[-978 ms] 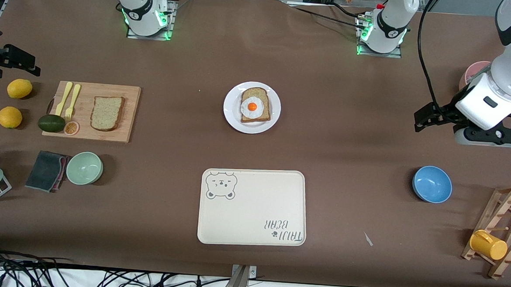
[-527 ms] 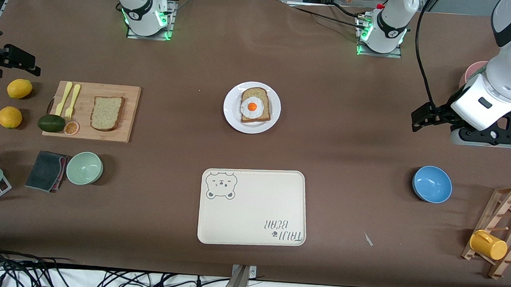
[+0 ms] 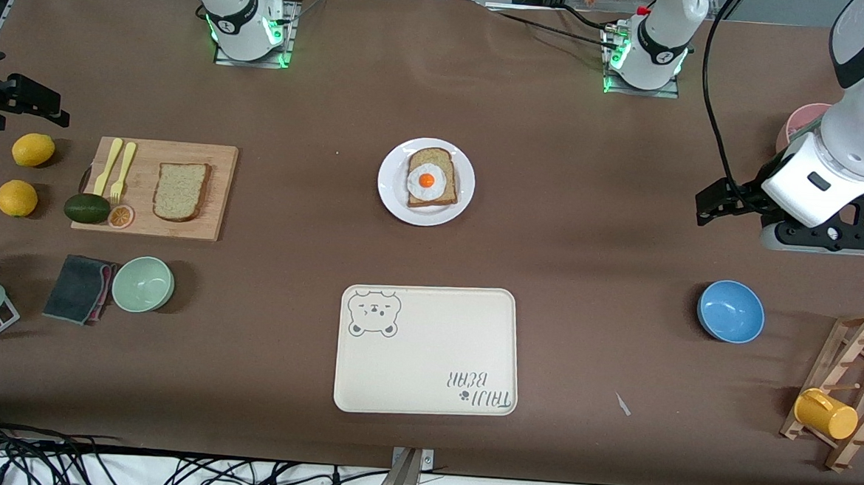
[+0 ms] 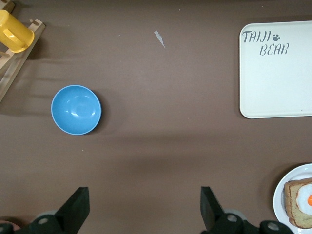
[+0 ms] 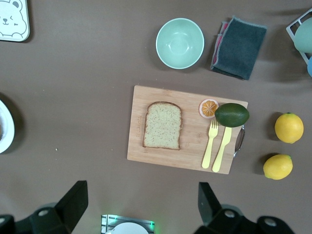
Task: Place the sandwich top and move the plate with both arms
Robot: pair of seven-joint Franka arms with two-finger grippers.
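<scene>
Sandwich top [image 3: 181, 192] lies flat, rounded end toward front camera; both claws gape empty.

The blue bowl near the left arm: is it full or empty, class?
Empty. The blue bowl stands upright on the table, and the left wrist view looks straight into it: only its bare, glossy blue inside shows.

Left gripper [image 4: 144, 209] raised, fingers spread, right gripper [image 5: 141, 204] seemingly likewise
</scene>
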